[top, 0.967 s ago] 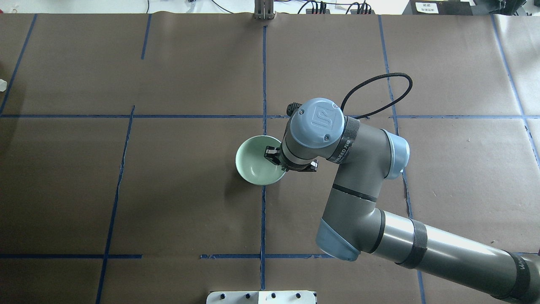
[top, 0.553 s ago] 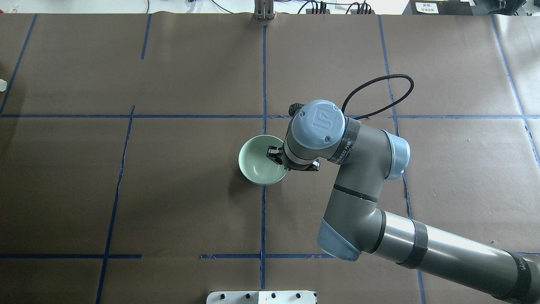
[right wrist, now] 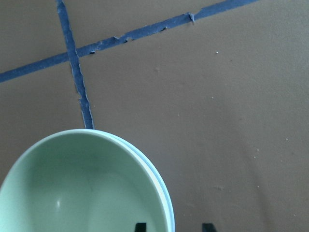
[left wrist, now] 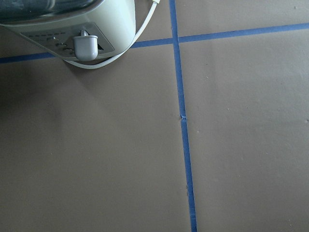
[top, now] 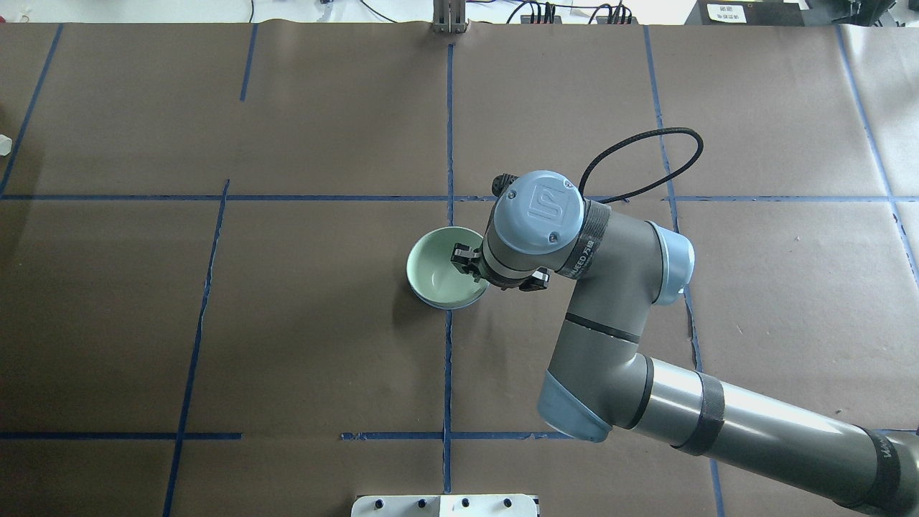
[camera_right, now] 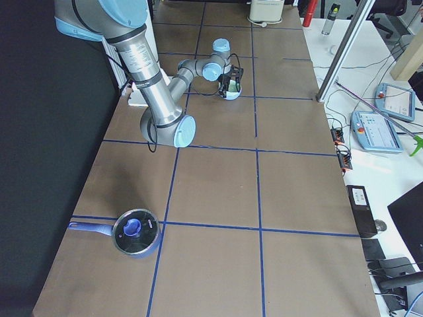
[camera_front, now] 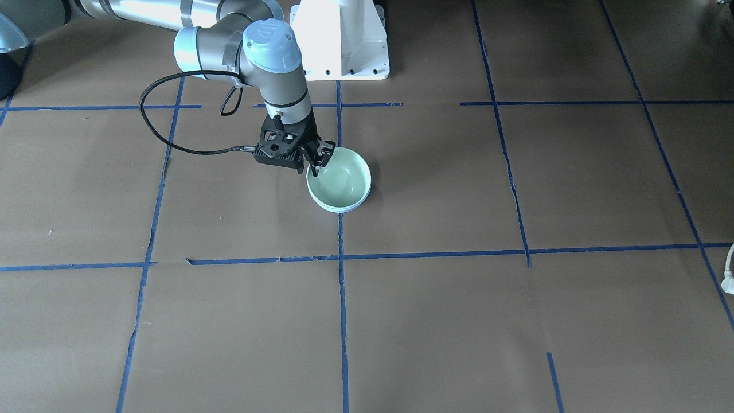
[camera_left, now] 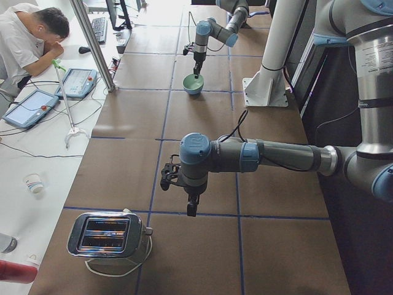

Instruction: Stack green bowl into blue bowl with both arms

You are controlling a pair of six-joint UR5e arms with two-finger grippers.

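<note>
The green bowl (camera_front: 338, 180) sits nested in the blue bowl (camera_front: 347, 209) near the table's middle. Only a thin pale blue rim (right wrist: 163, 186) shows around the green bowl (right wrist: 82, 188). My right gripper (camera_front: 317, 162) stands over the bowls' rim on the robot's side, open. In the right wrist view one fingertip (right wrist: 140, 226) is inside the rim and the other outside, both apart from it. My left gripper (camera_left: 192, 209) hangs over bare table far from the bowls, and I cannot tell if it is open. The green bowl also shows from overhead (top: 441, 273).
A silver toaster (camera_left: 107, 233) with a white cord stands near my left gripper and shows in the left wrist view (left wrist: 67, 24). A lidded blue pot (camera_right: 135, 232) sits at the table's right end. The white pedestal (camera_front: 341, 40) is behind the bowls. An operator (camera_left: 27, 37) sits beside the table.
My right gripper has lowered the green bowl and shifted it slightly right. The bowl looks about the same size from overhead and now rests in the blue bowl.
</note>
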